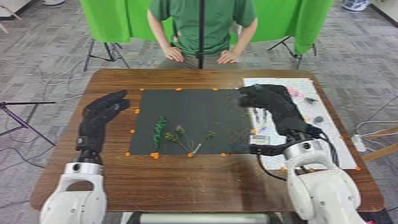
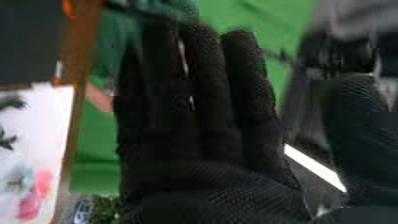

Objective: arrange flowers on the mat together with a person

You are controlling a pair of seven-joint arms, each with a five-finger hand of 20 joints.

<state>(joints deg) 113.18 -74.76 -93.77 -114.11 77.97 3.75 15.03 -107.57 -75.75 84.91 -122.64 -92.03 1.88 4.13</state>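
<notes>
In the head view my right hand is over the seam between the black mat and the white sheet, near their far ends. My right hand has its fingers straight in the right wrist view, with nothing seen in them. My left hand is left of the mat with relaxed fingers, holding nothing. On the mat's near half lie a twisted green stem and a small branching sprig. Other flowers, one pink, lie on the white sheet, partly hidden by my right arm.
Orange tape pieces mark the mat's edges on the brown table. A person sits beyond the far edge, both hands near it, apart from the flowers. A thin dark pole rises at the far side.
</notes>
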